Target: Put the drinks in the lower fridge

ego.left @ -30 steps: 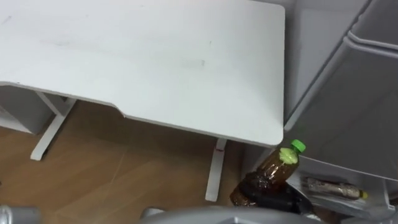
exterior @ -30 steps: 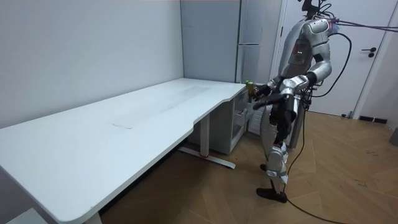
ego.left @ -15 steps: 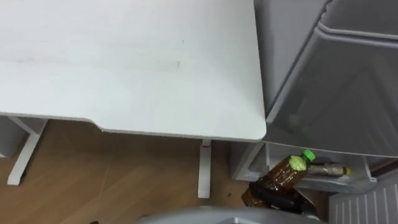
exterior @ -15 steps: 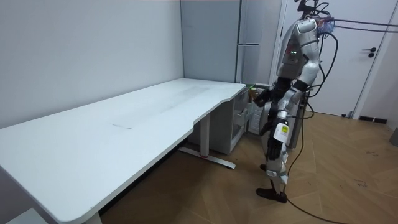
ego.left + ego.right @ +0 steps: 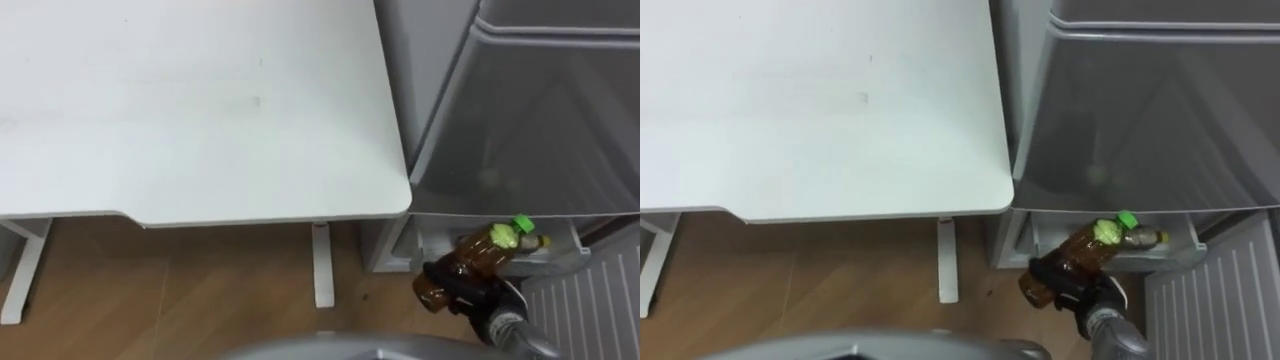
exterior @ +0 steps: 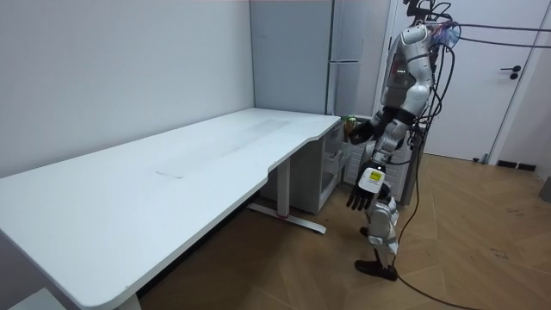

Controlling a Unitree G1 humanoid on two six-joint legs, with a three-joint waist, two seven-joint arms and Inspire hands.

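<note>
Left eye view: right robot hand point(image 5: 466, 296) grips bottle point(image 5: 478, 258), cap point(image 5: 522, 224) up-right toward fridge point(image 5: 540, 120); room view: left robot hand point(image 6: 362, 191) slack.

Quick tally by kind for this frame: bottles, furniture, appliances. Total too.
bottles: 2, the held bottle in the right hand and the lying bottle in the fridge's lower compartment
desk: 1
fridge: 1
total: 4
</note>
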